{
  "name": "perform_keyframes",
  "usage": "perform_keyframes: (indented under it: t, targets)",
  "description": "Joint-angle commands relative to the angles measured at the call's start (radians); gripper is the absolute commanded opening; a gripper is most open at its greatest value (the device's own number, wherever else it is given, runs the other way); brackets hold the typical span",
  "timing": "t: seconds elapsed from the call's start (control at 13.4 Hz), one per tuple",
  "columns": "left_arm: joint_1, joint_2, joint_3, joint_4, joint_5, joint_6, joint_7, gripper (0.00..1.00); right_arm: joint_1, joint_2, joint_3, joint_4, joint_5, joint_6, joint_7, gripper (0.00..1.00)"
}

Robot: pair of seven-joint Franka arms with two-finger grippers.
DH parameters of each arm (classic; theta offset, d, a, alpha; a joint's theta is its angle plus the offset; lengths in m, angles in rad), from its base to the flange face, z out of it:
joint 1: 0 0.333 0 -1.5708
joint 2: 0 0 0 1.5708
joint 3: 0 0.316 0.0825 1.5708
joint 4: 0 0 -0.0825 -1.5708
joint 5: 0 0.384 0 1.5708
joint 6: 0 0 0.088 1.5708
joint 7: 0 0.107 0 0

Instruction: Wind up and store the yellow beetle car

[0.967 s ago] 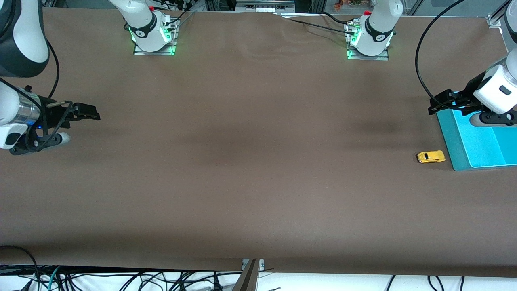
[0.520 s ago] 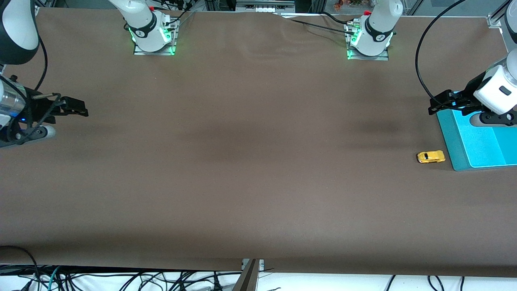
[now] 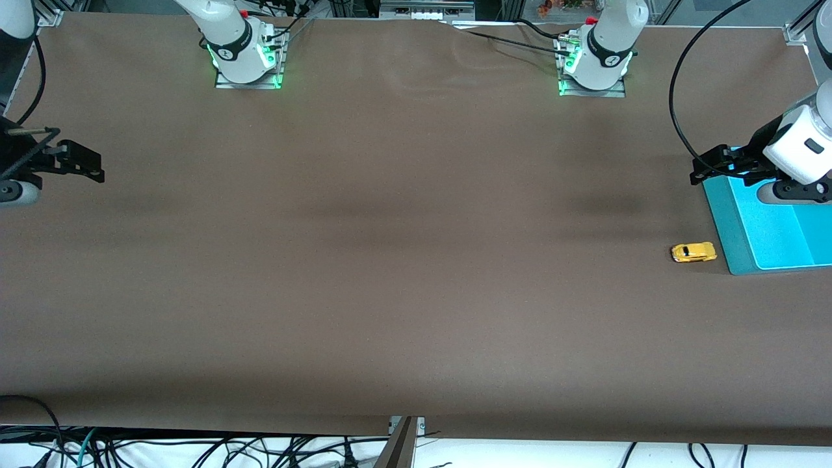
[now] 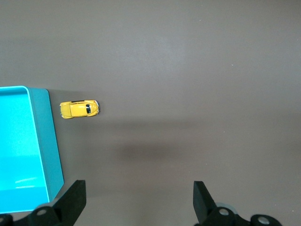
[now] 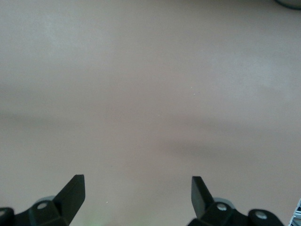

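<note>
Resting on its wheels on the brown cloth-covered surface [image 3: 403, 260], the small bright yellow beetle-shaped toy car [image 3: 693, 252] with dark windows sits toward the left arm's end, just beside the outer wall of a shallow turquoise plastic tray [image 3: 728, 234]. A narrow strip of brown shows between car and tray in the left wrist view, so they appear to be apart, not touching. The car's long side runs crosswise to the tray wall, one end pointing at it. It lies near the tray corner that is closest to the front camera.

The left pincer [image 3: 705, 168] hangs in the air over the tray's edge, at the corner farthest from the front camera. In its wrist view its two black fingers [image 4: 75, 200] stand wide apart, released and holding nothing; the yellow car [image 4: 79, 108] and the tray [image 4: 44, 141] lie below and ahead of them.

The right pincer [image 3: 84, 166] rises and draws back, over bare brown cloth at the edge of the front view, well apart from the car. Its fingers [image 5: 73, 193] are likewise spread and hold nothing, with only the plain surface [image 5: 150, 94] beneath them.
</note>
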Motion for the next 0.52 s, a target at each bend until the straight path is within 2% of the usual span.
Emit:
perform_keyframes:
  t: [0.0, 0.15, 0.45]
  targets:
    - [0.003, 0.008, 0.000, 0.023, 0.015, -0.021, 0.017, 1.00, -0.010, -0.011, -0.010, 0.004, -0.012, -0.007, 0.011, 1.00]
    - [0.002, 0.008, 0.000, 0.023, 0.015, -0.020, 0.017, 1.00, -0.010, -0.040, -0.011, -0.007, -0.010, -0.027, 0.024, 1.00]
    - [0.002, 0.008, 0.000, 0.023, 0.015, -0.026, 0.017, 1.00, -0.005, -0.097, -0.011, -0.093, 0.005, -0.047, 0.123, 1.00]
